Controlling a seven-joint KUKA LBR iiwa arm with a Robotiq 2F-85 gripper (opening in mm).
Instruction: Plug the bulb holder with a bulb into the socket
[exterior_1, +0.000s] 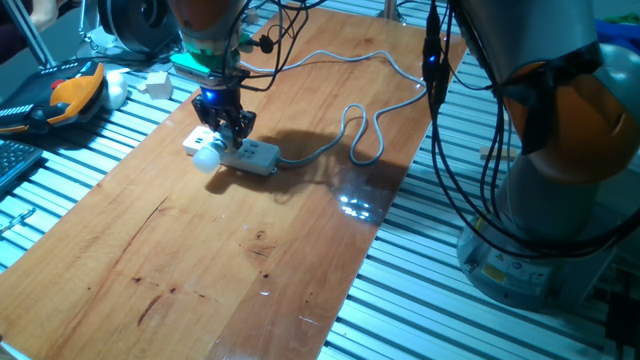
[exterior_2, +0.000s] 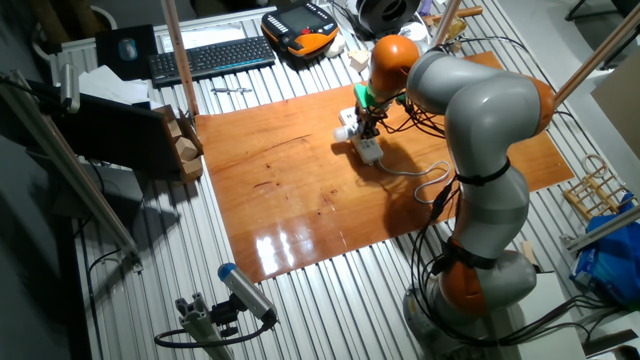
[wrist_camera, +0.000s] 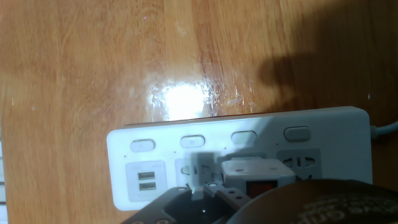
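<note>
Over the strip (wrist_camera: 239, 155), the gripper (exterior_1: 225, 124) is pinching the light, rigid holder (wrist_camera: 256, 174) by its plastic body, sparing the fragile bulb (exterior_1: 206, 157) at 8 o'clock.

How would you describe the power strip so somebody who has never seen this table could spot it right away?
Look at the orange-brown wooden board on the slatted metal table, near its far end under the robot's tool. There lies the power strip, a long white block with a grey cord snaking away. Unlike the round white bulb beside it, it is flat and carries a row of buttons and outlets.
</note>
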